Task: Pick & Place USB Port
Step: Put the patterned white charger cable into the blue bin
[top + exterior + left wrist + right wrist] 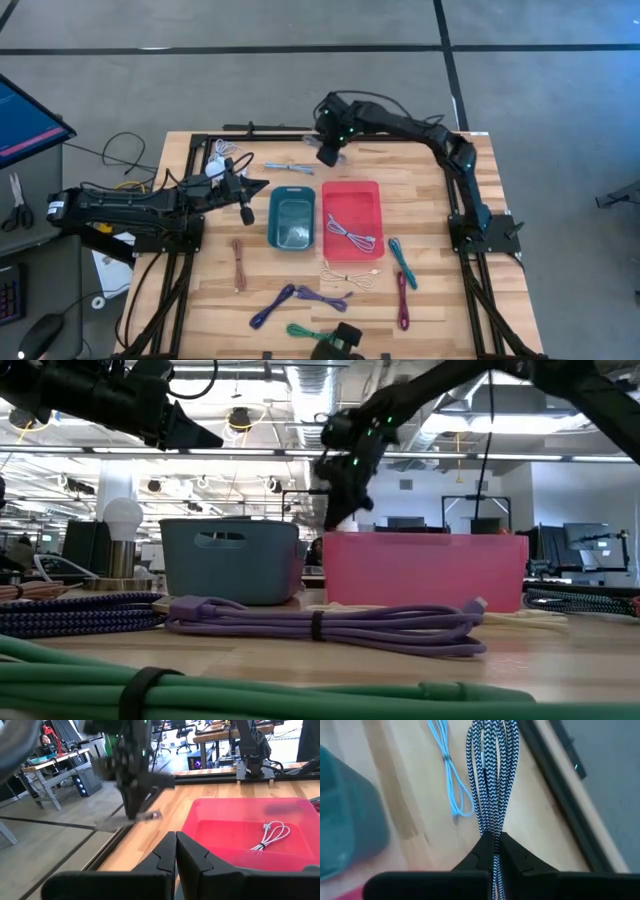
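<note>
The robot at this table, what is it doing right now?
It is sorting cables into bins. The right hand is shut on a black-and-white braided cable, held in the air near the far edge of the table, behind the red bin. That bin already holds a white cable; the teal bin is beside it. The left hand waits shut, above the table left of the teal bin.

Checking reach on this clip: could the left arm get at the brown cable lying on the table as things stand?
Probably yes. The brown cable lies alone on bare wood on the left arm's side, nothing over it. The left gripper, shut and empty, hovers beside the teal bin; the right gripper holds a black-and-white braided cable far off.
</note>
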Controlling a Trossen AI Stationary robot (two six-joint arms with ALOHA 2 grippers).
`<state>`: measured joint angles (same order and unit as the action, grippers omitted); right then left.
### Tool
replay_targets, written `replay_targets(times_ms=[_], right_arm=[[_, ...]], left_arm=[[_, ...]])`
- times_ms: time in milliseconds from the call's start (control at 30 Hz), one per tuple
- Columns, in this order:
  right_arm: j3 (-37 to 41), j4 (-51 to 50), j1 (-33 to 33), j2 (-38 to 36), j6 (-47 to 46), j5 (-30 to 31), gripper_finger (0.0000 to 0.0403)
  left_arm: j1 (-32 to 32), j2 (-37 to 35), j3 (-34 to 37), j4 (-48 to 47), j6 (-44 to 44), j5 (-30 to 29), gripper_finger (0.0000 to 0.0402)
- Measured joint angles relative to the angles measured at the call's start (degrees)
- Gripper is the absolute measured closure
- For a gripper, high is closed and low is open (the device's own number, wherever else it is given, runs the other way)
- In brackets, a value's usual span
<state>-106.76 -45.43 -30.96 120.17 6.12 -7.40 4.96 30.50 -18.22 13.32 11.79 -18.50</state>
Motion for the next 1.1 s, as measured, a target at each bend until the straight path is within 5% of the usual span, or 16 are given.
replay_targets(times_ms=[667, 1100], right_arm=[[0.0, -2.18, 5.29, -24.62, 0.24, 0.0, 0.0403], [0.0, -9.42, 16.1, -29.54, 0.06, 1.95, 0.0403]], left_arm=[[0.06, 0.0, -0.02, 0.0, 0.0, -0.42, 0.039], [0.06, -0.02, -0.02, 0.0, 0.0, -0.38, 0.039]])
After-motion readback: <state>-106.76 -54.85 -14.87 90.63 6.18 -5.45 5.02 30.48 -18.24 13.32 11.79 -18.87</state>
